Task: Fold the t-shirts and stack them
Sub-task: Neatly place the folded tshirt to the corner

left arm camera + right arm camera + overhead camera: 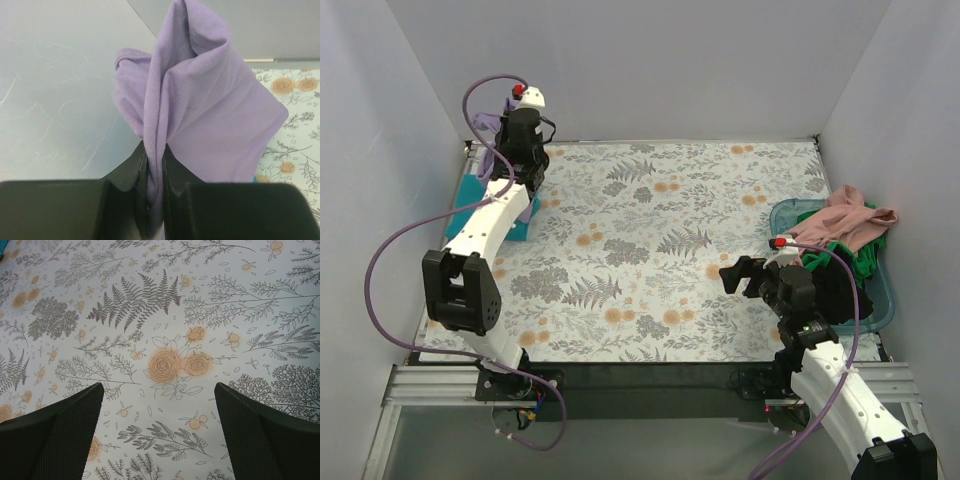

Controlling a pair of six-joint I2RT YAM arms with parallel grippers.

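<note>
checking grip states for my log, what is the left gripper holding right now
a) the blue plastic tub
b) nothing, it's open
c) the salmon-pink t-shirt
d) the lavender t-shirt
D: the left wrist view shows the left gripper shut on a bunched fold of the lavender t-shirt, while the right gripper is open above the floral cloth.

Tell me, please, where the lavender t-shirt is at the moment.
The lavender t-shirt is pinched in the shut jaws of the left gripper, far left in the top view, above the teal t-shirt.
</note>
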